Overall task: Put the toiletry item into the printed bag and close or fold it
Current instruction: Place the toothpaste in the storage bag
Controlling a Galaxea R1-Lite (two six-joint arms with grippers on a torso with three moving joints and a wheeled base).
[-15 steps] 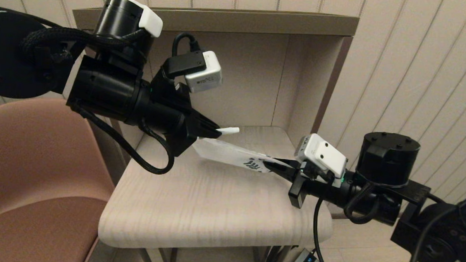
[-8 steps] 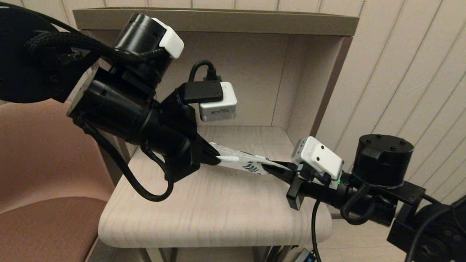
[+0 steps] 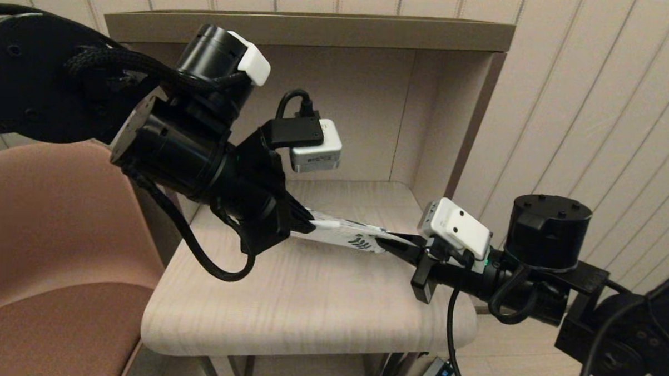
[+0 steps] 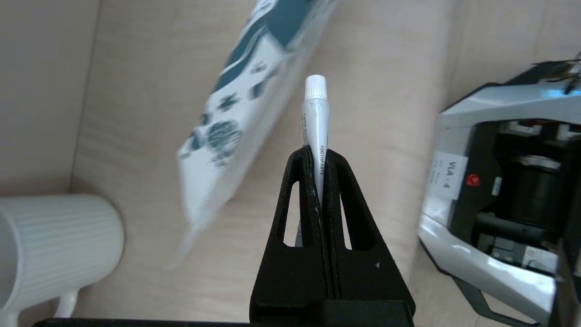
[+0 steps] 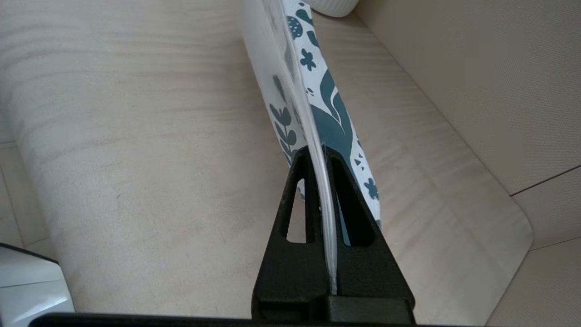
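The toiletry item [image 4: 316, 119], a small white tube w/ ribbed cap, sits pinched by its tail end in the left gripper [image 4: 319, 159], cap pointing fwd toward the right arm; jaws clamped tight on it, nothing else held. In the head view the tube [image 3: 326, 225] hangs above the table [image 3: 308, 298], mid-scene, right up against the printed bag [image 3: 348, 234]; whether the cap is touching the bag or already at an opening can't be told. In the left wrist view the bag lies just beside the tube, not around it, so the tube looks to be outside for now. The bag is off the table, stretched roughly level, one teal-printed end nipped edge-on in the right gripper [image 5: 324, 156], jaws closed flat on the thin film; the free end runs leftward under the left gripper. Step in hand, by judgement: lining tube up w/ bag mouth, i.e. insertion not done, closing/folding not begun. Next move prob. needs the cap steered to the bag's open end and slid in along its length while the right gripper holds the bag steady; the film is limp and the mouth isn't visibly spread, so the tube could skid along the outside. A white ribbed mug [image 4: 54, 245] stands at the far left of the table, apart from the action.
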